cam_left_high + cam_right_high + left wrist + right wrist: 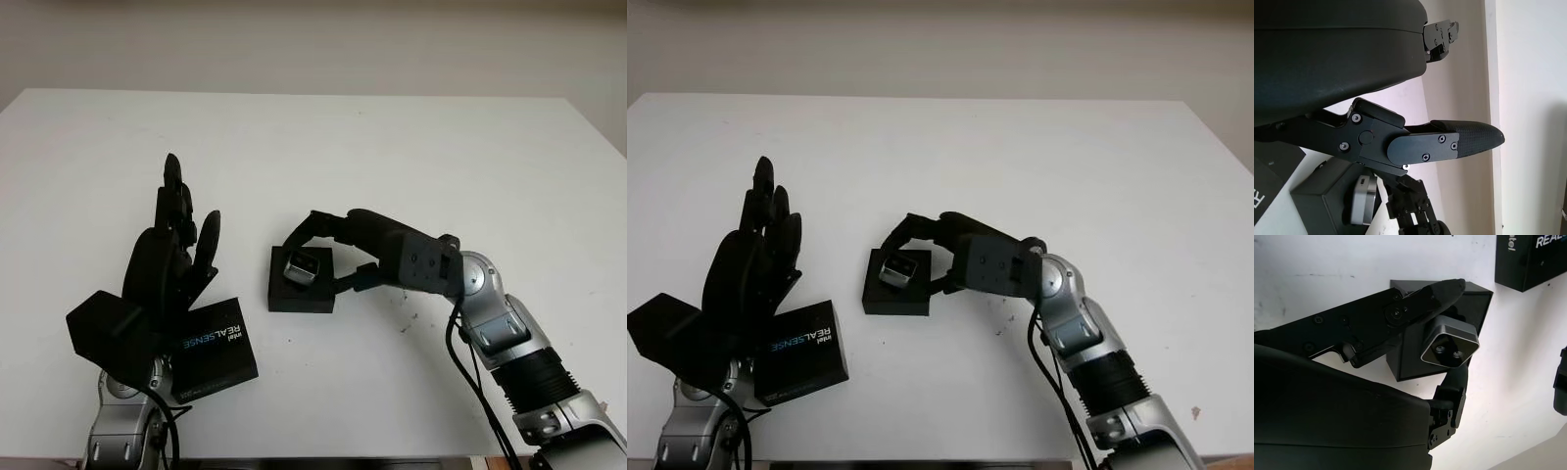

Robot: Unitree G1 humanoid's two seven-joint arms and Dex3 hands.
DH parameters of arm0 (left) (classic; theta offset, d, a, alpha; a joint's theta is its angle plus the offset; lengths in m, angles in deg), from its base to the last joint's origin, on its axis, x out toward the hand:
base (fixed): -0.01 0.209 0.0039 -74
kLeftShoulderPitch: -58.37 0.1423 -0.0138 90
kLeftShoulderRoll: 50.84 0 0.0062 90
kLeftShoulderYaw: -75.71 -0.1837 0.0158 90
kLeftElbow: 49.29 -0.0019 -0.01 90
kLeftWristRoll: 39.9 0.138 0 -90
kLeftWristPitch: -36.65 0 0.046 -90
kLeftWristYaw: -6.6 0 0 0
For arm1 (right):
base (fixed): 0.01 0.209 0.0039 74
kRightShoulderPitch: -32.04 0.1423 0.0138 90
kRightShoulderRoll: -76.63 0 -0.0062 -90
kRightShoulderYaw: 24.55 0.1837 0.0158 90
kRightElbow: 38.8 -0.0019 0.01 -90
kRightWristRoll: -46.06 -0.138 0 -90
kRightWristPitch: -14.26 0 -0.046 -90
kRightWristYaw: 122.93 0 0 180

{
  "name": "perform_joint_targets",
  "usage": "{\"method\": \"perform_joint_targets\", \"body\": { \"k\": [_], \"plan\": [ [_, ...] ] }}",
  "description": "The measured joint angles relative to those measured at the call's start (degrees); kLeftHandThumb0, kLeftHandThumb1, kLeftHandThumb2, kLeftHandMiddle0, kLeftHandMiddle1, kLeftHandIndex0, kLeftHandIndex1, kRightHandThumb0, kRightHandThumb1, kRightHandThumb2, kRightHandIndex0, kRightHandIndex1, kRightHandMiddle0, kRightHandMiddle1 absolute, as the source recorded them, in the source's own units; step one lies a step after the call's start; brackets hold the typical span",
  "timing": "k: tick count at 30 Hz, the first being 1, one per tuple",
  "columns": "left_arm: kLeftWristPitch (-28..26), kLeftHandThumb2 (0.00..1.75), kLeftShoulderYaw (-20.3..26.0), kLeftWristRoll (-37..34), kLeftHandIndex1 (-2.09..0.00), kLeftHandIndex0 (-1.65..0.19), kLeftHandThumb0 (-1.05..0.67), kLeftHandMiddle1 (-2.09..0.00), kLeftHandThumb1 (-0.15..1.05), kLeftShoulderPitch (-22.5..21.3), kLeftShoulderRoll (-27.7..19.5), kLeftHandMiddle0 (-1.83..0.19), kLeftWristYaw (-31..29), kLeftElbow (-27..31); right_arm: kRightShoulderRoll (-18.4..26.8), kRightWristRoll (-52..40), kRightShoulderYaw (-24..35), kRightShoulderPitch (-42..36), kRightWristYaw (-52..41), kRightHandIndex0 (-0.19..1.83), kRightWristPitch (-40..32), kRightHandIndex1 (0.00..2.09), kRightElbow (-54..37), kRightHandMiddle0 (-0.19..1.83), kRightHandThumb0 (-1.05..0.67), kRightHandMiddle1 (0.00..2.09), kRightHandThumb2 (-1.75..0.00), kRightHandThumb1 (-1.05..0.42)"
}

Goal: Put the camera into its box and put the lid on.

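Black cardboard lies nearest the robot: the lid (pixel 214 351), printed with a RealSense logo, sits flat on the white counter (pixel 392 147) at the near left, partly under the left hand (pixel 167 264). That hand hangs open above the lid's left end, holding nothing, its fingers (pixel 174 191) pointing away toward the far side of the counter.

Just beyond and to the right of the lid, close but apart from it, stands the open black box (pixel 301 294). The right hand (pixel 323 259) reaches in from the near right and is letting go of the camera (pixel 1450 344), a small silver-cased unit with two lenses on its dark face. One finger runs over the top of it and another stands at the box's edge, as the right wrist view shows. The camera is over the box's opening, tilted, with its lower end at or inside the rim; whether it already touches the box floor cannot be told.

The step in hand looks like seating the camera in the box. The next move likely calls for getting it to lie level inside and drawing the right hand clear so the fingers do not drag the box. Only then is the lid needed, and the left hand is well placed to take it.
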Motion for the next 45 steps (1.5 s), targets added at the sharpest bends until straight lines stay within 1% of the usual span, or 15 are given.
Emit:
{"method": "perform_joint_targets", "body": {
  "k": [3,13,19,22,24,26,32,36,40,42,45],
  "plan": [
    [0.0,0.49,-0.2,0.0,0.0,0.19,-0.79,-0.01,1.05,0.0,0.2,0.19,0.0,0.0,0.1,0.2,-0.2,-0.1,-0.1,0.04,0.4,0.04,0.0,0.1,-0.65,0.57,-0.05,-0.94],
    [0.0,0.5,-0.6,0.6,0.0,0.19,-0.78,0.0,1.05,0.1,0.4,0.19,0.2,0.0,0.5,0.9,-0.2,-0.3,-0.1,0.03,0.8,0.05,0.0,0.11,-0.64,0.5,-0.05,-0.93],
    [0.0,0.5,-0.9,1.1,0.0,0.19,-0.77,0.0,1.05,0.1,0.6,0.19,0.4,0.0,-0.4,-0.1,1.1,-1.6,2.2,0.08,-2.5,0.07,-0.5,0.15,-0.6,0.51,-0.05,-0.93],
    [0.2,0.51,-0.9,1.1,0.0,0.19,-0.77,0.0,1.05,0.2,0.8,0.19,0.4,0.0,-1.6,-0.2,2.5,-2.3,6.0,0.13,-4.2,0.09,-1.9,0.18,-0.59,0.55,-0.05,-0.92],
    [0.6,0.51,-0.9,1.2,0.0,0.19,-0.77,0.0,1.05,0.3,0.8,0.19,0.4,0.0,-2.9,-0.8,3.9,-3.2,9.0,0.19,-4.9,0.1,-3.4,0.12,-0.6,0.75,-0.05,-0.92],
    [0.7,0.51,-0.9,1.2,0.0,0.19,-0.77,0.0,1.05,0.3,0.8,0.19,0.4,0.0,-4.6,-2.0,5.4,-4.4,11.7,0.22,-5.3,0.1,-5.4,0.07,-0.62,0.88,-0.05,-0.92],
    [0.7,0.5,-0.8,0.9,0.0,0.19,-0.78,-0.01,1.05,0.3,0.8,0.19,0.4,0.0,-8.2,-4.7,6.6,-8.9,15.3,0.27,-9.1,0.12,-11.3,0.05,-0.61,1.04,-0.05,-0.89],
    [0.7,0.49,-0.6,0.5,0.0,0.19,-0.78,-0.02,1.05,0.3,0.8,0.19,0.4,0.0,-10.3,-5.4,7.0,-11.7,17.4,0.26,-12.2,0.11,-14.6,0.04,-0.59,1.07,-0.05,-0.9],
    [0.7,0.49,-0.5,0.5,0.0,0.19,-0.78,-0.03,1.05,0.3,0.6,0.19,0.3,0.0,-11.1,-5.4,6.5,-14.3,18.3,0.22,-14.2,0.09,-17.3,0.02,-0.59,1.05,-0.05,-0.9],
    [0.7,0.48,-0.4,0.4,0.0,0.19,-0.79,-0.04,1.05,0.3,0.6,0.19,0.3,0.0,-11.3,-4.6,5.6,-15.5,18.6,0.21,-14.2,0.08,-17.7,0.03,-0.61,1.04,-0.06,-0.92],
    [0.7,0.48,-0.4,0.2,0.0,0.19,-0.78,-0.03,1.05,0.3,0.6,0.19,0.1,0.0,-10.9,-1.6,3.9,-16.9,19.9,0.22,-12.4,0.08,-17.7,0.07,-0.64,1.02,-0.06,-0.93]
  ]
}}
